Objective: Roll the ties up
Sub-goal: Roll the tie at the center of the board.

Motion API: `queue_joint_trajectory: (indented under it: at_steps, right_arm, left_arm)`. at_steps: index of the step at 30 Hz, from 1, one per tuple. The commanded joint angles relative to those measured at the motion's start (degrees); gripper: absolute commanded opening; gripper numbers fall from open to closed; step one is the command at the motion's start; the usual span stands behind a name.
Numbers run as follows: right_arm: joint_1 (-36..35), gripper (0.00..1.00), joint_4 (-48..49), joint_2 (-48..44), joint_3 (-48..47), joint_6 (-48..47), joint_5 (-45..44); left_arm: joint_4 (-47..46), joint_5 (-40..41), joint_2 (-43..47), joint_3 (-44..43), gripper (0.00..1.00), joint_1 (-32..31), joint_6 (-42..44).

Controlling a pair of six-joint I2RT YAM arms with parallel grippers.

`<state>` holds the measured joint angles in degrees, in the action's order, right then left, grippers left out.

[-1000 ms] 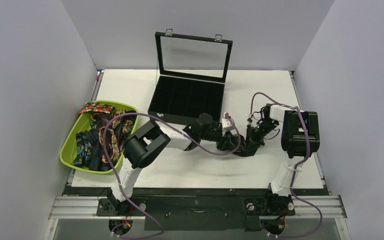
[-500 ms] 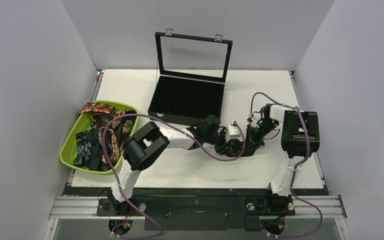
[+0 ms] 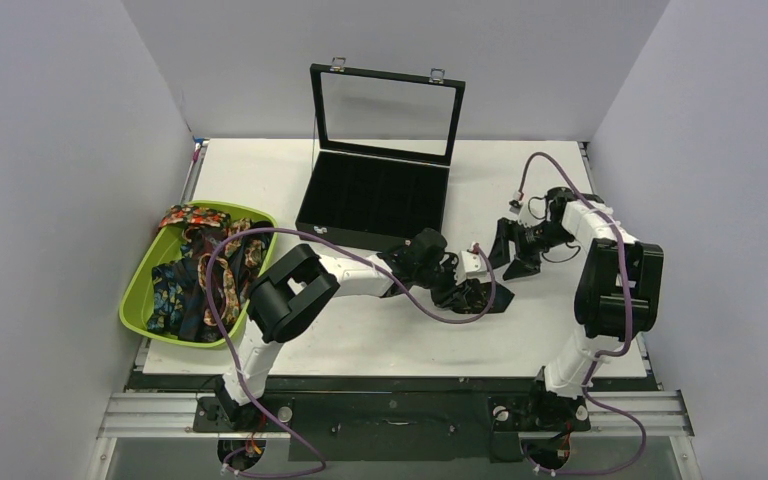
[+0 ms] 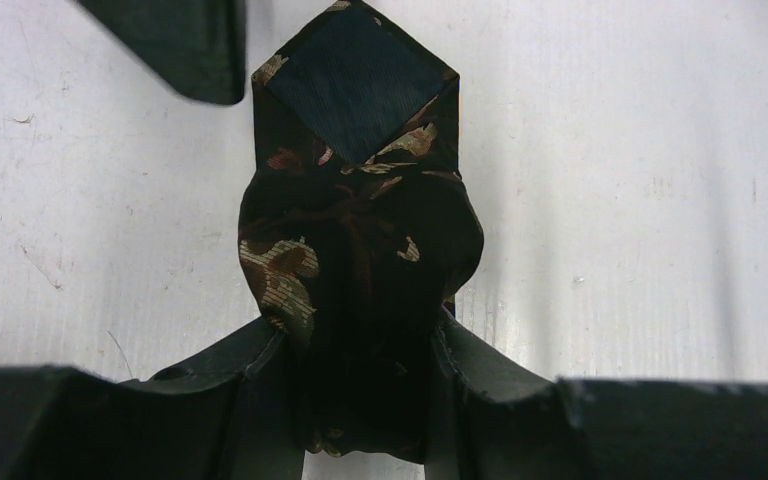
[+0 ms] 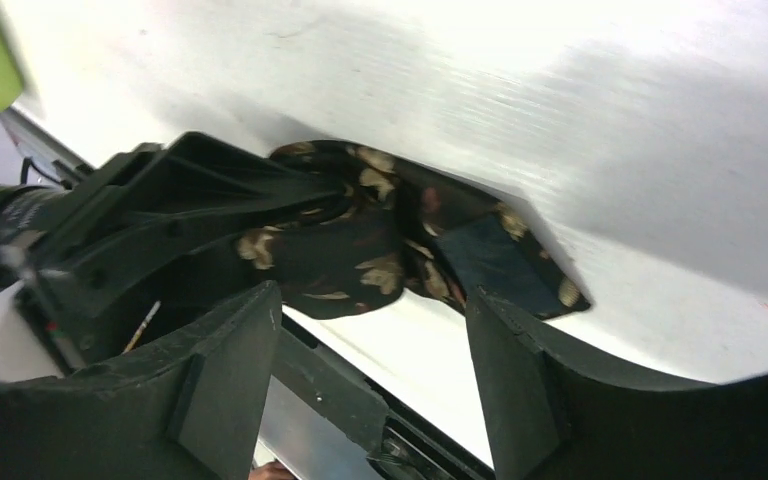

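Note:
A dark tie (image 4: pixel 360 250) with tan-gold florals is wound into a roll on the white table, its pointed end (image 4: pixel 355 70) lying flat beyond the roll. My left gripper (image 4: pixel 360 340) is shut on the roll, one finger on each side. In the top view the roll (image 3: pixel 482 298) sits mid-table at the tip of the left gripper (image 3: pixel 465 290). My right gripper (image 3: pixel 512 255) hangs open just up and to the right of the roll, touching nothing. Its wrist view shows the roll (image 5: pixel 360 245) ahead of the open right gripper (image 5: pixel 370 300). More ties (image 3: pixel 205 275) lie heaped at the left.
A lime-green basket (image 3: pixel 138 300) holds the heaped ties at the table's left edge. A black compartment box (image 3: pixel 372 205) with a raised glass lid (image 3: pixel 388 105) stands behind the centre. Purple cables loop over both arms. Grey walls close in both sides.
My right gripper has opened, let go of the rolled tie and drawn up and toward the back of the table. The left gripper keeps its hold and has shifted the roll slightly.

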<state>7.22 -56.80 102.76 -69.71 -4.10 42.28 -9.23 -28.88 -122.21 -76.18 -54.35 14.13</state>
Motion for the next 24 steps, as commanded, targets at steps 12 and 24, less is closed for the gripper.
queue_joint_trajectory:
  at_steps: [12, 24]
  right_arm:
    - [-8.48, 0.52, -0.04, 5.76, -0.99, -3.58, 0.09]
    - [-5.72, 0.66, -10.22, 3.03, -1.00, -12.33, 10.33]
  left_arm:
    - [9.14, 3.31, -2.70, 0.47, 0.13, 0.03, 2.99]
    - [8.89, 3.21, -2.79, 0.25, 0.14, 0.03, 3.05]
